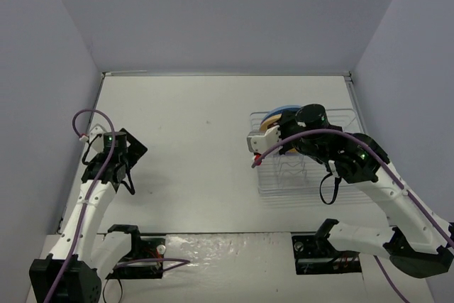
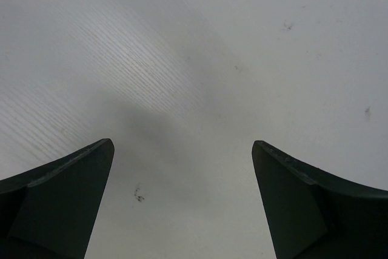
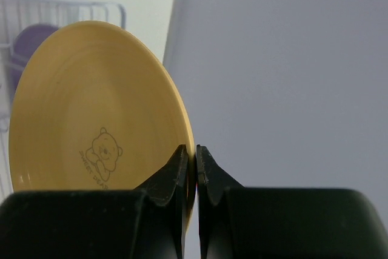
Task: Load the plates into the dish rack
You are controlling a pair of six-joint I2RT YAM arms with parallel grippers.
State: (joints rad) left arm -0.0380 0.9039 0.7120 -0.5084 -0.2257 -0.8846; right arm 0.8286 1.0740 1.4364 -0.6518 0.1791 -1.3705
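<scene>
My right gripper (image 3: pixel 195 150) is shut on the rim of the yellow-orange plate (image 3: pixel 91 107), which stands on edge and shows a small bear print. In the top view this gripper (image 1: pixel 278 133) holds the yellow plate (image 1: pixel 267 126) over the far left part of the clear dish rack (image 1: pixel 284 184). The sky-blue plate (image 1: pixel 284 111) stands just behind it at the rack's far end. The lilac-purple plate (image 3: pixel 29 43) shows partly behind the yellow one, among the rack wires (image 3: pixel 73 7). My left gripper (image 2: pixel 182 144) is open and empty over bare table, far left (image 1: pixel 122 164).
Grey walls close in the table on the left, back and right; the right wall stands close beside the rack. The arm bases and their cables sit along the near edge (image 1: pixel 142 250).
</scene>
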